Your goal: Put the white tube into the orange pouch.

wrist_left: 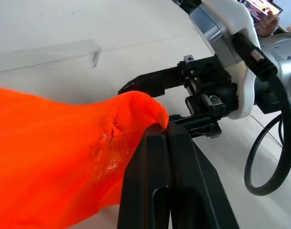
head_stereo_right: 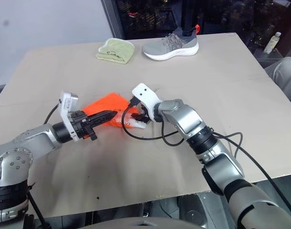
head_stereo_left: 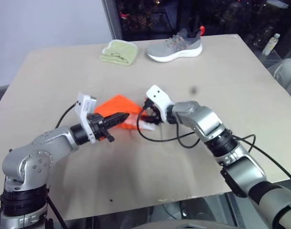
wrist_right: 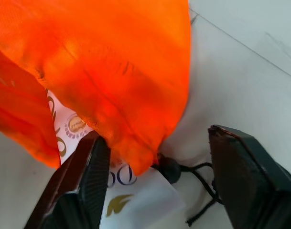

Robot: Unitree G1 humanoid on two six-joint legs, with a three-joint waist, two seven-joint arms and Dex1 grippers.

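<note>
A robot test space, likely a lab, is showing here — a plain pale board is serving as the desk, sitting beside a bare white wall and a dark glass partition. Unrelated props — a grey shoe, a folded green cloth — are lying about.

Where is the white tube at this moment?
In the right wrist view the white tube lies on the table, partly under the mouth of the orange pouch, between the open fingers of the right tool.
</note>
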